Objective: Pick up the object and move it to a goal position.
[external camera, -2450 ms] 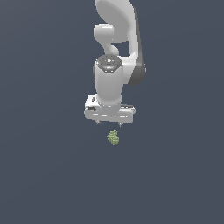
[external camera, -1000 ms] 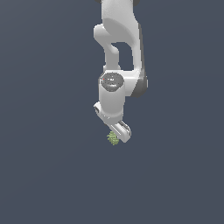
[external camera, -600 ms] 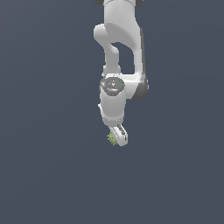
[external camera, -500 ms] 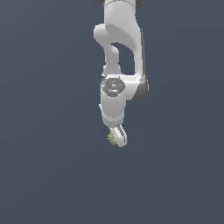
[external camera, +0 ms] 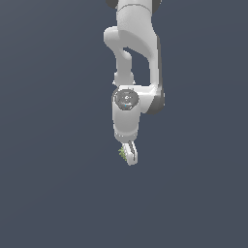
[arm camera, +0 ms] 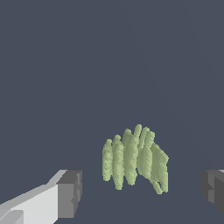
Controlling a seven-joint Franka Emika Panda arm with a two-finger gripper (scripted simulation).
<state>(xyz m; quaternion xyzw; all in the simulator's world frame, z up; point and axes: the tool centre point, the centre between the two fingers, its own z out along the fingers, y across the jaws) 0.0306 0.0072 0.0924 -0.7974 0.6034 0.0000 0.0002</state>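
**A:** Wrist view first — the olive-green ridged object (arm camera: 134, 159) sits between our two fingers, with the pale finger and its dark pad (arm camera: 70, 194) on one side and the other dark pad (arm camera: 213, 190) at the far edge of the picture. Neither pad touches it; we see open floor on both sides, and the gap looks wider on the side of the far pad.

**B:** So our gripper (arm camera: 142, 192) is spread wide, holding nothing. Which way do the ridges run?

**A:** They stand as parallel ribs, stacked side by side along the line that joins our pads. The lump's longer spread looks to us to lie along that same line, so we would be closing on its ends, not across its narrow waist. It is still narrower than our opening, so we judge it fits.

**B:** Does the exterior view agree?

**A:** Roughly. There we see the gripper (external camera: 129, 156) edge-on, low over the plain dark floor (external camera: 48, 193), with a sliver of the object (external camera: 121, 153) peeking out on the exterior view's left of the fingers. From that angle we cannot tell the opening — the wrist view settles that.

**B:** And the goal position?

**A:** No marker shows in either picture, so we cannot place it.

**B:** What does the next move call for?

**A:** We think a further move down to bring the fingers around the lump, then a straight close. The bumpy ribs may slip or tilt under the pads.
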